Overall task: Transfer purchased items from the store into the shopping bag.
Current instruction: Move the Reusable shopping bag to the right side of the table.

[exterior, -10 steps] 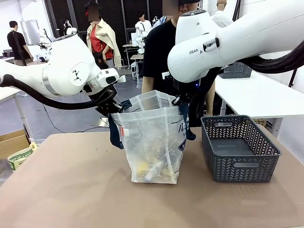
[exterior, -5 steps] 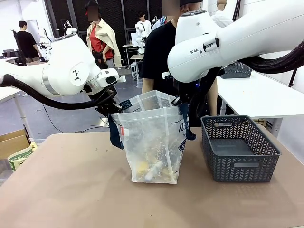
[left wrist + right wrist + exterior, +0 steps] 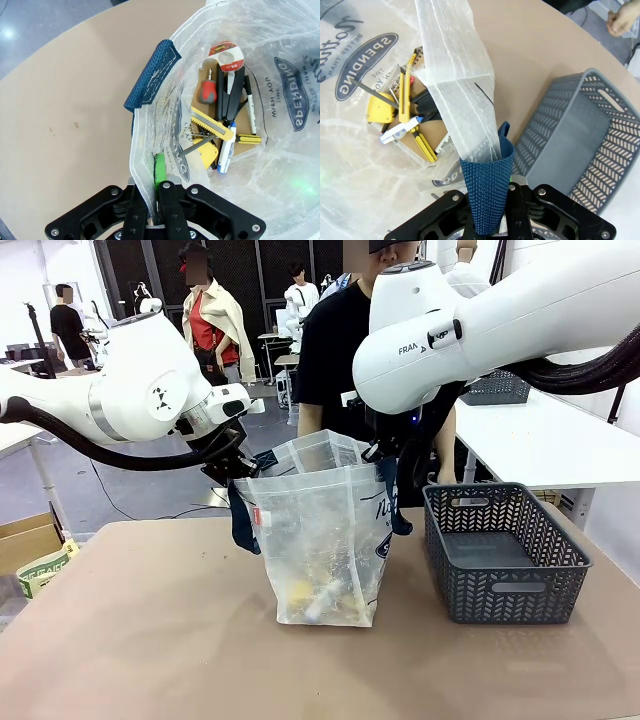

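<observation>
Both closed on shopping bag (image 3: pixel 320 550): left hand (image 3: pixel 151 186) rim, right hand (image 3: pixel 495 194) seemingly strap (image 3: pixel 487 172).

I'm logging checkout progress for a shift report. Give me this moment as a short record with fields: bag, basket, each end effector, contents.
shopping bag: upright on the table, mouth held open
basket: on the table at the bag's right, floor bare
left end effector: shut on the bag's rim
right end effector: shut on the bag's navy handle
contents of bag: tape roll, red-handled screwdriver, yellow utility knife, marker
</observation>
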